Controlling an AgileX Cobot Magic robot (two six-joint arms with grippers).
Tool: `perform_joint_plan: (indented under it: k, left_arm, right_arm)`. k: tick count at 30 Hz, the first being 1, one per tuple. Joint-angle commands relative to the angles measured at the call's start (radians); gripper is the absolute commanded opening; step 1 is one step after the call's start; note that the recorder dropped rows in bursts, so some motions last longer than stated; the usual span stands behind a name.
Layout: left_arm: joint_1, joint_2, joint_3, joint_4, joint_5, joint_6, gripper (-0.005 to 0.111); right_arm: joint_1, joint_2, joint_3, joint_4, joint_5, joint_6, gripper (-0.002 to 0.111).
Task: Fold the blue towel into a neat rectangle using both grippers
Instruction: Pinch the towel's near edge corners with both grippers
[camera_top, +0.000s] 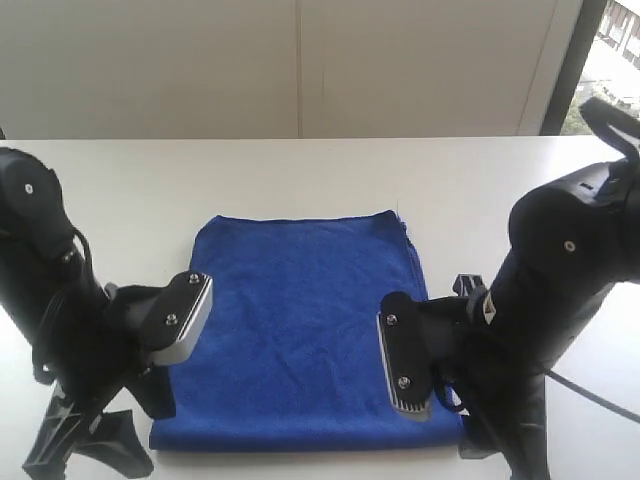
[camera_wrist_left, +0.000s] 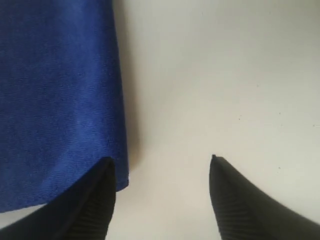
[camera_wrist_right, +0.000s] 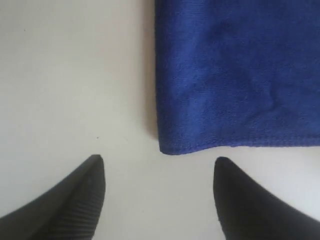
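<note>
Apparently lengthwise front to back, a blue towel (camera_top: 300, 330) lies flat on a white table (camera_top: 300, 170); left gripper (camera_wrist_left: 161, 165) and right gripper (camera_wrist_right: 159, 165) flank its near corners, jaws spread, holding nothing.

I see a plain white bench (camera_top: 300, 175) filling the middle and lower frame. Across the top behind it runs a pale panelled wall (camera_top: 200, 60). At upper right a dark window frame (camera_top: 572, 65) slants, with bright daylight beyond it.
</note>
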Motion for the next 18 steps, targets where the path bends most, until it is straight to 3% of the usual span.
perform_joint_plan:
  k: [1, 5, 18]
  left_arm:
    - [-0.007, -0.007, 0.076, -0.014, -0.121, 0.05, 0.061]
    - [-0.007, -0.003, 0.084, -0.049, -0.201, 0.055, 0.061]
    - [-0.007, 0.059, 0.084, -0.064, -0.231, 0.102, 0.057]
  right_arm:
    - [-0.011, 0.0, 0.042, 0.006, -0.12, -0.034, 0.06]
    - [-0.011, 0.035, 0.101, 0.003, -0.25, -0.036, 0.06]
    - [-0.011, 0.101, 0.124, 0.003, -0.306, -0.036, 0.06]
